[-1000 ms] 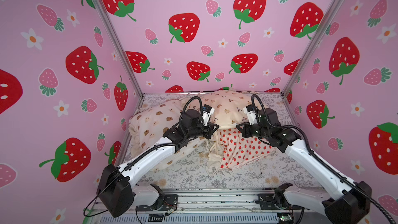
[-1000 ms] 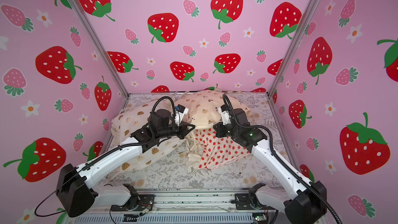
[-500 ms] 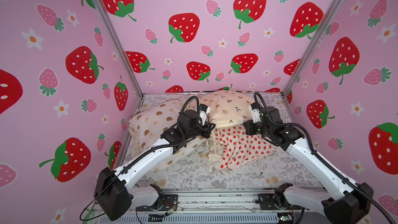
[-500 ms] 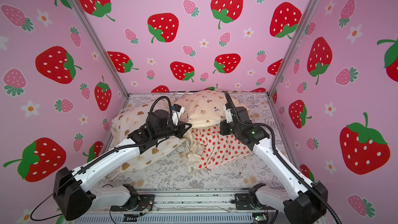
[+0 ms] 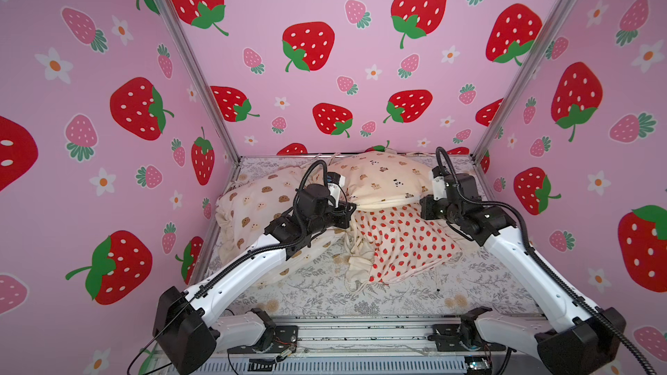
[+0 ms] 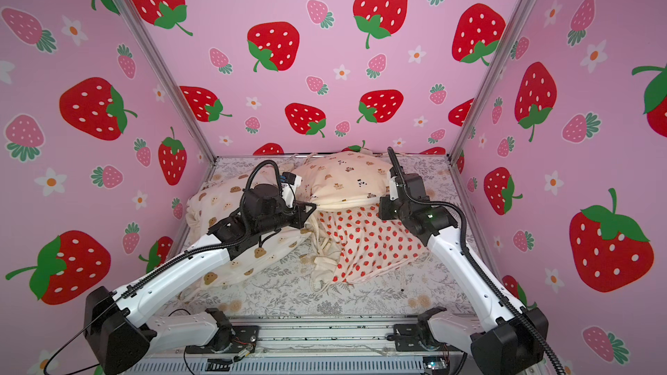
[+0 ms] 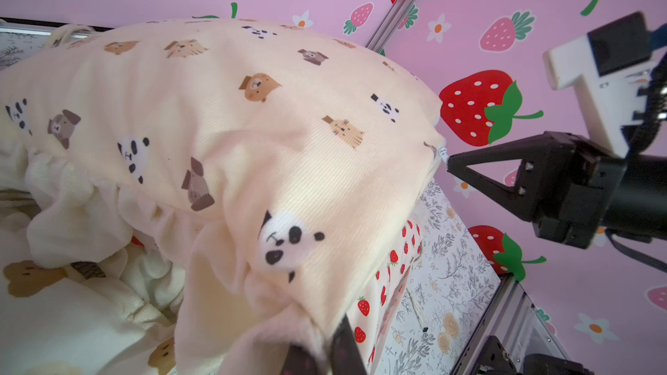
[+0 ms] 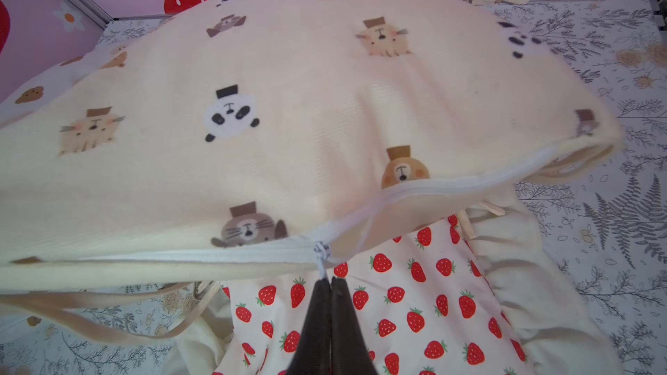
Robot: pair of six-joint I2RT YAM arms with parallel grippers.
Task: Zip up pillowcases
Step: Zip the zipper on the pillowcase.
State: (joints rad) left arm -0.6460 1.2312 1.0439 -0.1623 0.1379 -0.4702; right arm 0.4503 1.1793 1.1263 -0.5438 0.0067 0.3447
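Pillowcases (image 5: 382, 182) crowd rear; front sheet (image 5: 397, 297) strip passable.

This is looking like a robot test booth in a lab rather than a home. Pink panels (image 5: 325, 12) printed with strawberries and daisies are closing in the back and both sides, and bare metal posts (image 5: 187, 63) are standing in the corners. A left arm (image 5: 245, 268) and a right arm (image 5: 523, 272), white and black, are reaching in from a metal rail (image 5: 361, 337) running along the front edge. Ribbed cable hoses (image 5: 306, 174) are looping off them, and a small circuit board (image 5: 476, 364) is sitting exposed below the rail. A grey sheet (image 5: 397, 297) with ferns and flowers is covering the floor
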